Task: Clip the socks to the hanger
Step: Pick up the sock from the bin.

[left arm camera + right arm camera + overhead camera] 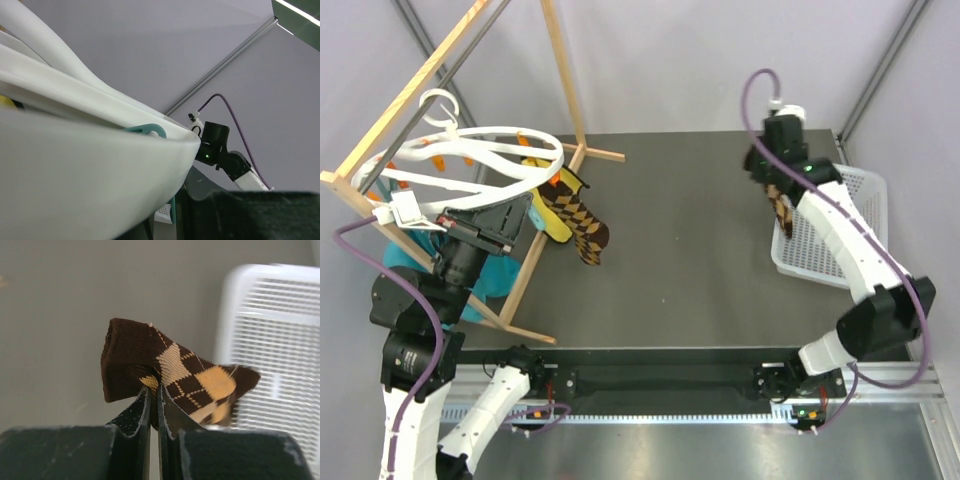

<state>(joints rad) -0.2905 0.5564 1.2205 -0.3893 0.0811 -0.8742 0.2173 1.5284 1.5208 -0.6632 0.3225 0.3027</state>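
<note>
The white ring hanger [485,135] hangs on the wooden rack at the far left. My left gripper [518,213] is shut on its near rim. In the left wrist view that rim [75,170] fills the lower left of the frame, with one dark finger [260,215] below it. One brown-and-tan argyle sock [582,225] dangles from the ring's right side. The other sock [780,205] hangs from my right gripper [772,185] above the table's far right. In the right wrist view the gripper [154,390] is shut on a fold of this sock [175,367], near its dark brown end.
A wooden frame rack [390,100] carries the hanger. A yellow cloth [542,215] and a teal cloth [490,280] hang by it. A white mesh basket [835,235] sits at the table's right edge, just under and right of the held sock, also seen as basket [280,335].
</note>
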